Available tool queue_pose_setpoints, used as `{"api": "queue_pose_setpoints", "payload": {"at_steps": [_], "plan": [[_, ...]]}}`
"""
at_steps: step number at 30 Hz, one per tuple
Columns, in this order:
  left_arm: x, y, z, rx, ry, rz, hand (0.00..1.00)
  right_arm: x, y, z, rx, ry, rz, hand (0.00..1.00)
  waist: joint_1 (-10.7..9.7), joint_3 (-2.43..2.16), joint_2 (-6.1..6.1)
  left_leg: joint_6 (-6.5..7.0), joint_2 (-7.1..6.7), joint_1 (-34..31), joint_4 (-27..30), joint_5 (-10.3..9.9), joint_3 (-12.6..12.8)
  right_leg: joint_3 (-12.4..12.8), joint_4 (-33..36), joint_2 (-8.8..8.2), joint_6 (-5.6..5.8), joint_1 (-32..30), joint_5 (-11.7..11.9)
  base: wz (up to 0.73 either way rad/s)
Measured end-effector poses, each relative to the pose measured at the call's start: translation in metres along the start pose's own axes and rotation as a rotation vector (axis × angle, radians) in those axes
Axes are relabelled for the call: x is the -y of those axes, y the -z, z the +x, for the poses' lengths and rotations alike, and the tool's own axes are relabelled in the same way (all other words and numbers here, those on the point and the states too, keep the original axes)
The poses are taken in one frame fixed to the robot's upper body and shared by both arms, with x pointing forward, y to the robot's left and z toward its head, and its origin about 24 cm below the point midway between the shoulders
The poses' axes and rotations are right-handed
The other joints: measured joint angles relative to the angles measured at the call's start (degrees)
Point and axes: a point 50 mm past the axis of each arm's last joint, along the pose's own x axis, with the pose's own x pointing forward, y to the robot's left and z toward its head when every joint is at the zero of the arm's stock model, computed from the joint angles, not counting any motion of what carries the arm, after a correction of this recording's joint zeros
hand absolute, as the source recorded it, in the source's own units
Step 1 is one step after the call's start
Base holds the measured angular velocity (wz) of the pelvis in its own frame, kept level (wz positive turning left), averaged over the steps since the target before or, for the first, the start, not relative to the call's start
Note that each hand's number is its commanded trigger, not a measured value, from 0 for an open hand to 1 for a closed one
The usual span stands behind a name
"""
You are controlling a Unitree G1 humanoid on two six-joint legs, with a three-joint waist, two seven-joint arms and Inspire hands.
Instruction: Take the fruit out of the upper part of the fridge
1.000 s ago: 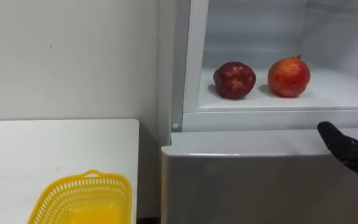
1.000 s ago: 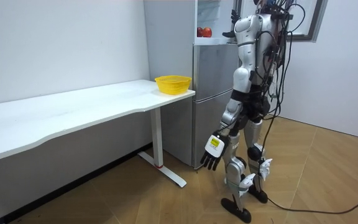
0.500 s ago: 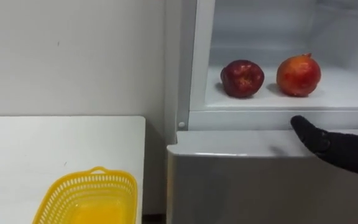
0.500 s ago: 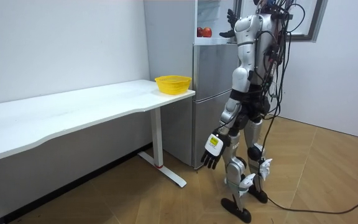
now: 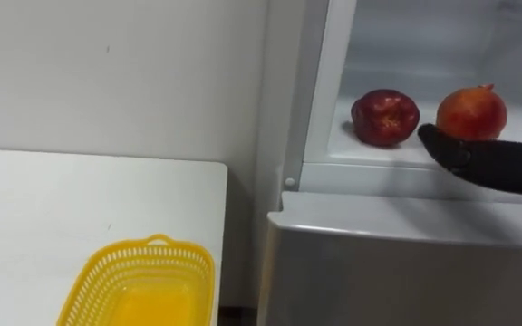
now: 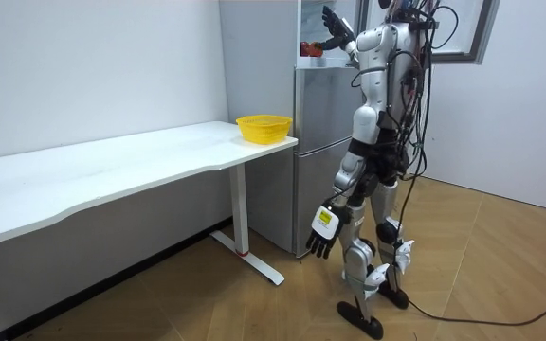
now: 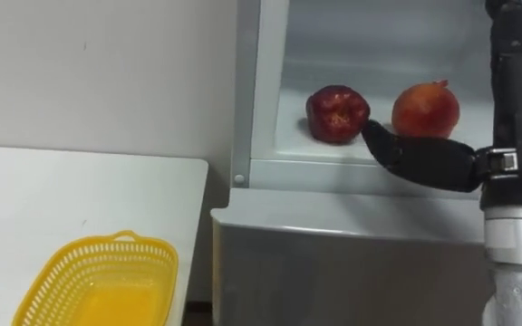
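A yellow basket point(image 5: 157, 243) sits on the worktop point(image 5: 53, 199). On the upper fridge shelf point(image 5: 370, 152), a dark red fruit point(image 5: 385, 117) and a round pomegranate point(image 5: 471, 111) stand apart, the pomegranate crown up. The right hand point(image 7: 424, 161), fingers straight and empty, has risen to shelf level in front of the pomegranate. The left hand point(image 6: 322, 230) hangs relaxed.

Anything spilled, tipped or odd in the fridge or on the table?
Nothing stands out. The dark red fruit and the orange-red fruit sit apart on the white fridge shelf; the yellow plastic basket stands upright on the white table.
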Motion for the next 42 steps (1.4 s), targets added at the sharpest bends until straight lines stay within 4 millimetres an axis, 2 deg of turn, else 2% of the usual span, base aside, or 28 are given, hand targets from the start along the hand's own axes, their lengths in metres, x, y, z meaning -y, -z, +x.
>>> {"api": "queue_pose_setpoints", "payload": {"at_steps": [5,11,19,22,30,42], "plan": [[-0.001,-0.003,0.0,0.011,-0.01,0.043,0.0,0.0,0.007,0.002,-0.039,0.0,0.022,0.0,0.45,0.02,0.01,0.0,0.04,-0.02,0.0,0.0,-0.38,-0.84,0.01,-0.13,0.0,0.1,0.0,0.05],[-0.002,-0.01,0.001,0.026,-0.015,0.057,0.0,-0.005,0.008,0.004,-0.049,-0.014,0.033,0.0,1.16,0.3,0.45,-0.03,0.07,-0.41,0.01,0.02,-0.47,-1.19,-0.01,-0.11,0.0,0.05,0.0,0.0],[-0.001,-0.007,0.001,0.013,-0.004,0.085,0.0,-0.008,0.008,0.02,-0.03,0.001,0.03,0.0,1.94,0.31,0.45,-0.03,0.05,-0.01,0.03,0.03,-1.68,-1.3,0.02,-0.05,0.0,0.36,0.0,0.04],[-0.001,-0.006,0.001,0.006,-0.003,0.085,0.0,-0.01,0.008,0.02,-0.033,-0.006,0.033,0.0,3.06,0.37,0.55,-0.03,0.07,-0.02,0.03,0.04,-1.76,-1.28,0.0,-0.04,0.0,0.35,0.0,0.0],[-0.002,-0.007,0.001,0.008,-0.005,0.08,0.0,-0.02,0.008,0.017,-0.035,-0.06,0.044,0.0,4.2,0.4,0.59,-0.05,0.02,-0.08,0.01,0.04,-2.25,-1.16,0.0,-0.03,0.0,0.5,0.0,0.03],[-0.002,-0.008,0.001,0.011,-0.005,0.084,0.0,-0.022,0.007,0.017,-0.031,-0.102,0.04,0.0,4.72,0.41,0.53,-0.05,-0.06,-0.08,-0.02,0.05,-3.03,-1.15,0.0,0.01,0.01,0.7,0.0,0.03]]}}
